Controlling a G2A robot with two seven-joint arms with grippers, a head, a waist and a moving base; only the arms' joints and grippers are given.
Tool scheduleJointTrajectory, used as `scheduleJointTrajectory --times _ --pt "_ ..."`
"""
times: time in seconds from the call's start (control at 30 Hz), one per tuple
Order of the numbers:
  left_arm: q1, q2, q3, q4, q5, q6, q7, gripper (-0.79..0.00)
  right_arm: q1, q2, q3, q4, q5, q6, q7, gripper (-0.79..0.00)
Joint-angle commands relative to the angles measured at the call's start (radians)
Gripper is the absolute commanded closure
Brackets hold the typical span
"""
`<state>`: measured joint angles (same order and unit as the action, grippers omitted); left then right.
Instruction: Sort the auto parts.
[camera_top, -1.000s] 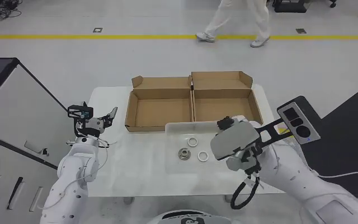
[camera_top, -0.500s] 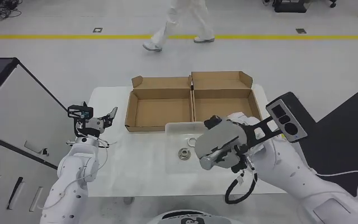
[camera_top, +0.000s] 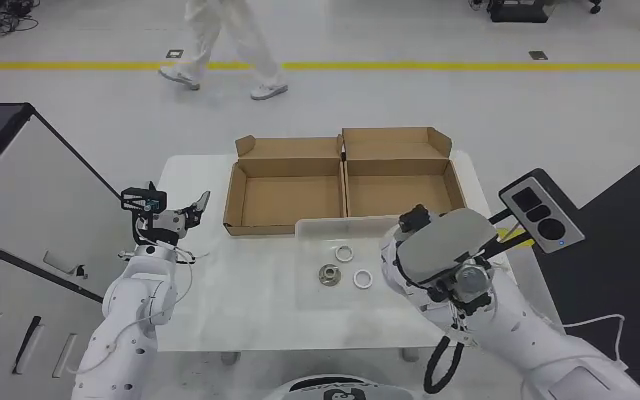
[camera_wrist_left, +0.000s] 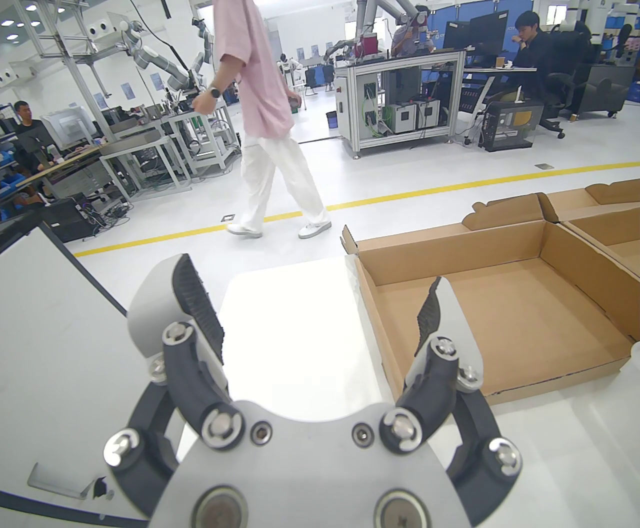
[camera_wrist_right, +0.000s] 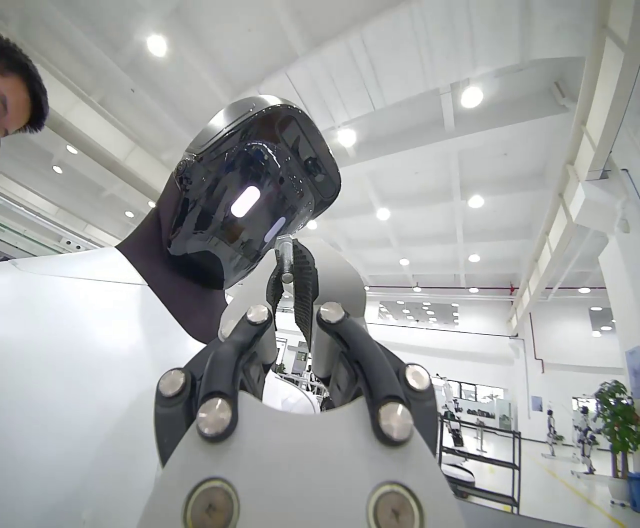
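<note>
**A:** Where is the part in play?

**B:** A small metal bolt (camera_wrist_right: 285, 260) is pinched between the closed fingers (camera_wrist_right: 305, 272) of the right gripper (camera_wrist_right: 290, 272). It is held up off the table, above the right end of the clear tray (camera_top: 330, 226).

**A:** Which way does it lie?

**B:** Its long axis runs in line with the fingers. One end sits between the pads and the other sticks out past the tips. The gripper is turned upward, so I judge the free end points up and back toward the near side, not down at the table.

**A:** And the other parts?

**B:** Three lie in the tray. There are two white rings (camera_top: 343, 253), one farther and one nearer and a little right. A grey metal hub (camera_top: 327, 273) sits just left of them.

**A:** Anything sorted yet?

**B:** Not that I can see. The left box (camera_top: 285, 200) and the right box (camera_top: 400, 195) stand side by side just beyond the tray, and both show bare cardboard floors. I'd call it the very start: one part picked up, none delivered, three waiting.

**A:** The other arm?

**B:** The left gripper (camera_wrist_left: 312, 280) hangs over the far left corner of the white table (camera_top: 250, 300), just left of the left box. Its fingers are spread wide with nothing between them.
</note>
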<state>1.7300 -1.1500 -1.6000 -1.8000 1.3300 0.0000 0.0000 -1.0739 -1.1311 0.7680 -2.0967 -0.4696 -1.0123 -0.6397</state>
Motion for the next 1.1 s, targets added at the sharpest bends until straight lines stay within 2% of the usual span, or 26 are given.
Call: scheduleJointTrajectory --times 0.0,0.93,1.07 --pt "0.000 0.000 0.000 0.000 0.000 0.000 0.000 -0.785 0.000 0.000 0.000 0.000 0.000 0.000 0.001 0.000" --pt "0.000 0.000 0.000 0.000 0.000 0.000 0.000 -0.785 0.000 0.000 0.000 0.000 0.000 0.000 0.001 0.000" --pt "0.000 0.000 0.000 0.000 0.000 0.000 0.000 -0.785 -0.029 0.005 0.048 -0.002 0.014 0.011 0.063 0.000"
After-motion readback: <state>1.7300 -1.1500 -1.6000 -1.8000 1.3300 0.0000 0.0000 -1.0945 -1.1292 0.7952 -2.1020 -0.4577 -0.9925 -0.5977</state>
